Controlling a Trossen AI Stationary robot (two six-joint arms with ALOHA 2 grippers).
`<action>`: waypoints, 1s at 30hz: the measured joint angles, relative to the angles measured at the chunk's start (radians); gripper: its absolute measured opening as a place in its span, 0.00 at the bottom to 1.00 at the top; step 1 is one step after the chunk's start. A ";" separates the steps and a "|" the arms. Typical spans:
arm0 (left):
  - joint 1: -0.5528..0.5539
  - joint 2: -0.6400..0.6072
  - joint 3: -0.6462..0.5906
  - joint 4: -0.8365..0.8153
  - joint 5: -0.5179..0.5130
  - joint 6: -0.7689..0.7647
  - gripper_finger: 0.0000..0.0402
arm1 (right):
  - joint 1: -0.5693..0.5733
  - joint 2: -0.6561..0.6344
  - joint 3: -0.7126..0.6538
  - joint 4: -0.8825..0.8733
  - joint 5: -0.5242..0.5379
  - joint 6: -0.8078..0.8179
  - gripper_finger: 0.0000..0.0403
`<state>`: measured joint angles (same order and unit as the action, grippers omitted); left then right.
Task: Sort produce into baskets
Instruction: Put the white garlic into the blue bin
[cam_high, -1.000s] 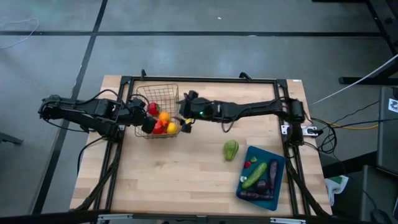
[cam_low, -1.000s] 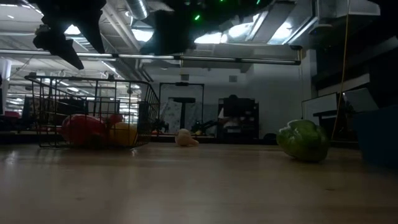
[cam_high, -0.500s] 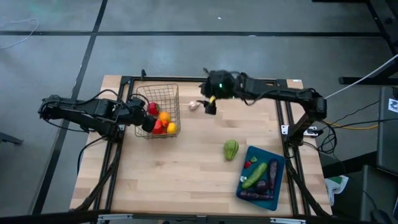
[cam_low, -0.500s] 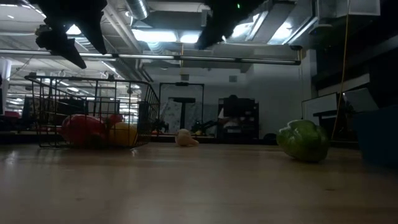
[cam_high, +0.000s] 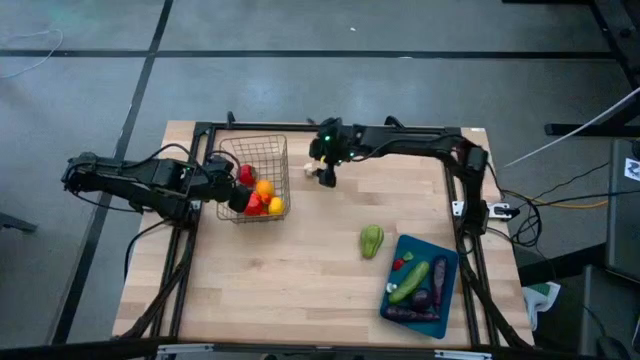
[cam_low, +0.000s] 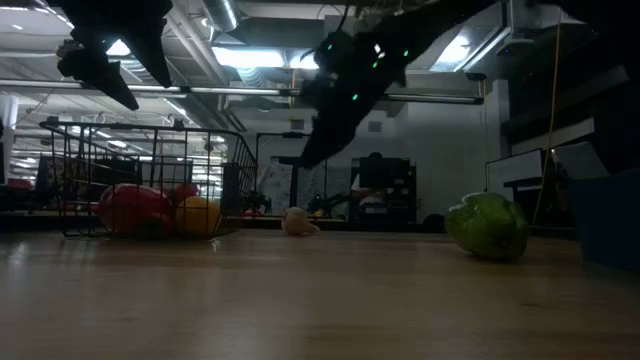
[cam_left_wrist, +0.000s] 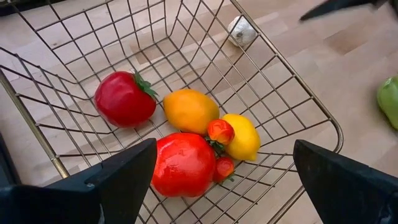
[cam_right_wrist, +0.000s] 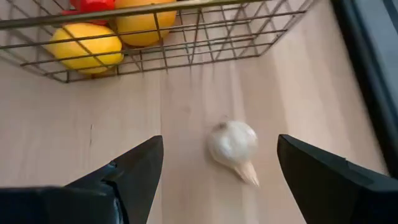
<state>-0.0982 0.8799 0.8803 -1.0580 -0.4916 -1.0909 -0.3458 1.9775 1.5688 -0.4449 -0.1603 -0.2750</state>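
The silver wire basket (cam_high: 258, 170) stands at the far left of the table and holds red tomatoes (cam_left_wrist: 183, 163), an orange (cam_left_wrist: 189, 111) and a yellow lemon (cam_left_wrist: 242, 138). My left gripper (cam_left_wrist: 217, 180) hangs open above the basket's near part. The white garlic (cam_right_wrist: 233, 145) lies on the wood just right of the basket (cam_right_wrist: 155, 37). My right gripper (cam_right_wrist: 221, 186) is open above it, one finger on each side, not touching. In the low view the garlic (cam_low: 296, 221) rests on the table below my right gripper (cam_low: 318, 145). The teal tray (cam_high: 443, 300) holds a cucumber (cam_high: 409, 281) and eggplants.
A green pepper (cam_high: 371, 240) lies on the table between the basket and the tray; it also shows in the low view (cam_low: 487, 226). The black frame rail (cam_high: 330, 127) runs along the far edge, close behind my right gripper. Bare wood lies at the near left.
My right gripper has left the basket's right near corner, swung toward the far edge, then come down over the garlic. The garlic and the rest of the produce have stayed where they were.
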 joint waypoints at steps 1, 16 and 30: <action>0.000 0.000 0.000 0.000 -0.002 0.000 0.92 | 0.005 0.019 0.000 0.023 0.003 0.014 0.78; 0.000 0.000 0.000 0.000 -0.018 0.002 0.92 | 0.007 0.154 0.000 0.131 0.189 0.219 0.78; 0.000 0.000 0.000 0.000 -0.030 0.006 0.92 | 0.006 0.154 0.019 0.118 0.149 0.215 0.78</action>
<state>-0.0982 0.8799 0.8803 -1.0580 -0.5217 -1.0851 -0.3401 2.1311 1.5878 -0.3273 -0.0113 -0.0601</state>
